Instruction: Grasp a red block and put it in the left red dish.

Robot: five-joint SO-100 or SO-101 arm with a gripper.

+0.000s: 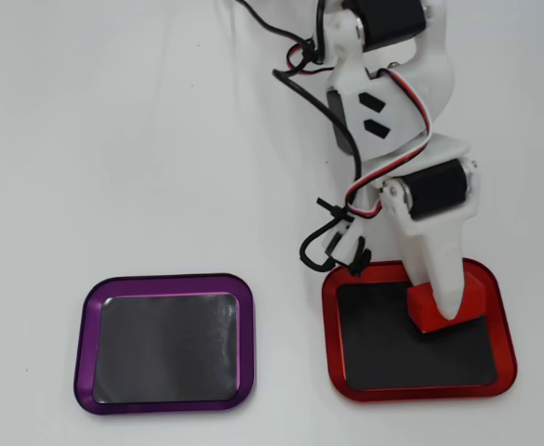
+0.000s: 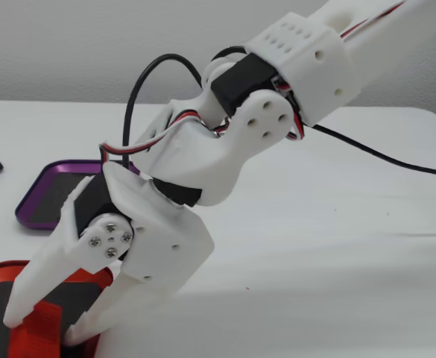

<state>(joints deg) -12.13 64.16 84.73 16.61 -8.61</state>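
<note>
In the overhead view, the purple-rimmed tray point(image 1: 165, 341) lies on the white bench point(image 1: 113, 139), well to the left of the claw point(image 1: 446, 311). The claw reaches down into the red dish point(image 1: 418, 332), opening around the red block point(image 1: 428, 307). The block sits over the dish's dark floor near the upper right corner, under the claw's tip.

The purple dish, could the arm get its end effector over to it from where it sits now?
Probably yes. The purple dish lies open, with bare table between it and the red dish. But the end effector is just letting go of the red block in the red dish.
</note>
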